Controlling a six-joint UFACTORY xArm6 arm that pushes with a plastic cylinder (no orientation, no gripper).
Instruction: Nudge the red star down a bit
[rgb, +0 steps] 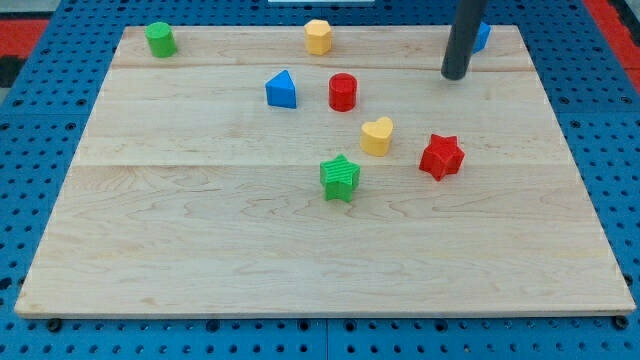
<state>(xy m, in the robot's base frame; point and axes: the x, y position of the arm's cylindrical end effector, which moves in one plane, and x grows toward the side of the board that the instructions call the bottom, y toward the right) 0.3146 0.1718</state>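
Note:
The red star (441, 156) lies on the wooden board (200, 230), right of centre. My tip (455, 75) is at the end of the dark rod, near the view's top right. It stands above the red star, apart from it by a clear gap. A yellow heart (377, 135) sits just left of the red star.
A green star (340, 177) lies below-left of the yellow heart. A red cylinder (343, 91) and a blue triangle (282, 89) sit above centre. A yellow hexagon (318, 36) and a green cylinder (160, 39) stand along the top edge. A blue block (482, 36) shows partly behind the rod.

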